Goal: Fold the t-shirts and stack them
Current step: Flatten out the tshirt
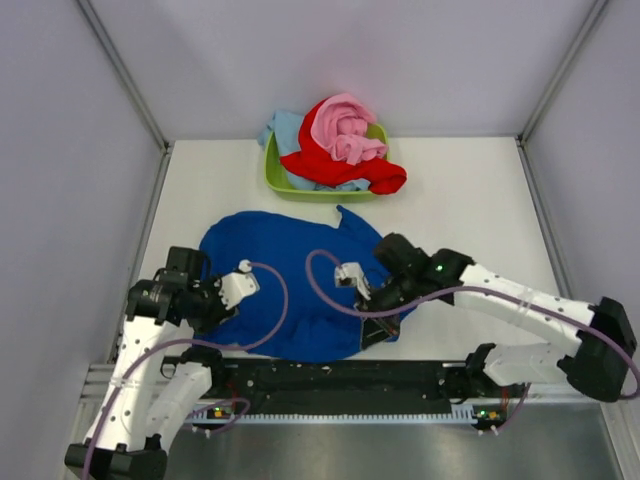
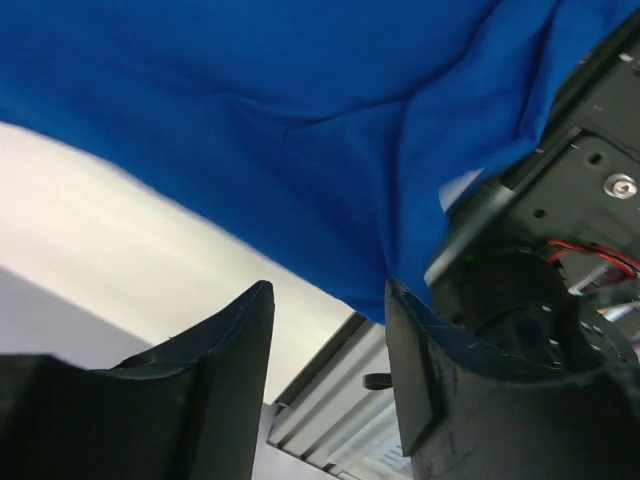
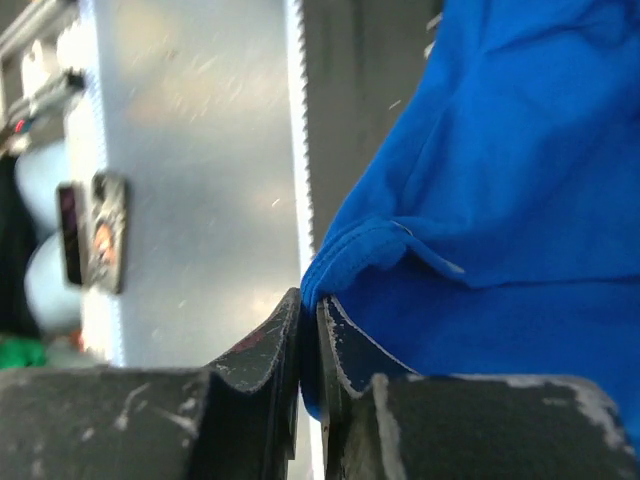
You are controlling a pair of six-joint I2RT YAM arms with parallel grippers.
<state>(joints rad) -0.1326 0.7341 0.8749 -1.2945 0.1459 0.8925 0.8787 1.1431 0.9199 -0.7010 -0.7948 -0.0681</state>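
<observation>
A royal blue t-shirt (image 1: pixel 290 290) lies spread on the white table, its near edge by the arms' base rail. My left gripper (image 1: pixel 222 312) is at the shirt's near left edge. In the left wrist view its jaws (image 2: pixel 325 330) stand open with nothing between them, and the blue cloth (image 2: pixel 300 130) hangs just above the right fingertip (image 2: pixel 415 330). My right gripper (image 1: pixel 372 318) is at the shirt's near right corner. It (image 3: pixel 308 310) is shut on the shirt's stitched hem (image 3: pixel 360 250). Red (image 1: pixel 345 170), pink (image 1: pixel 345 130) and light blue (image 1: pixel 285 130) t-shirts are heaped at the back.
A lime green tub (image 1: pixel 275 180) holds the heaped shirts at the table's back centre. The black and metal base rail (image 1: pixel 340 385) runs along the near edge, just below the blue shirt. Grey walls close in the table on the left, back and right.
</observation>
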